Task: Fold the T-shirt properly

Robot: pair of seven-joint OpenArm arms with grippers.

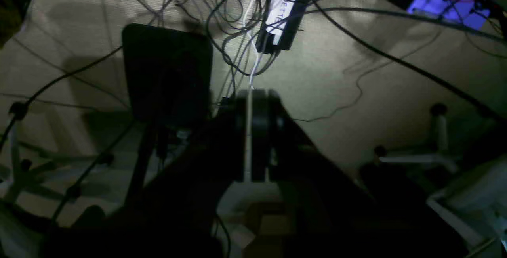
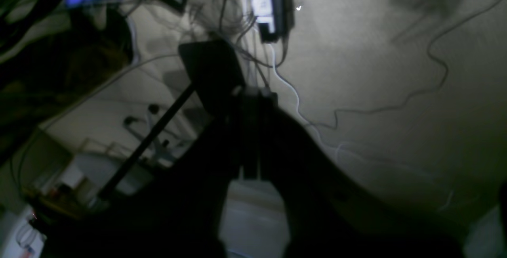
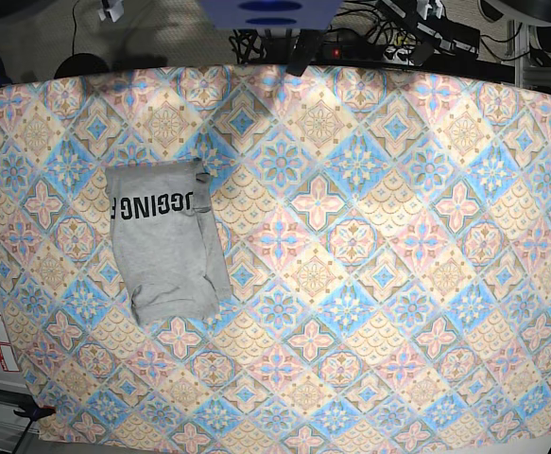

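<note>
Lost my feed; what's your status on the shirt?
Left gripper shut, right gripper shut, both empty. Heather-grey cotton T-shirt folded on tile-patterned tablecloth. Nothing in the way.

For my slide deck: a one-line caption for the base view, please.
Folded grey T-shirt, black lettering showing, lies on the left of the tile-patterned tablecloth; only the tips of both arms in view.

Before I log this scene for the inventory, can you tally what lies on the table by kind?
T-shirt: 1, grey, folded, black lettering showing near its top.
Tablecloth: 1, colourful tile pattern, spread under the shirt.
Robot arms over the table in the base view: 0.
Total: 2 things.
</note>
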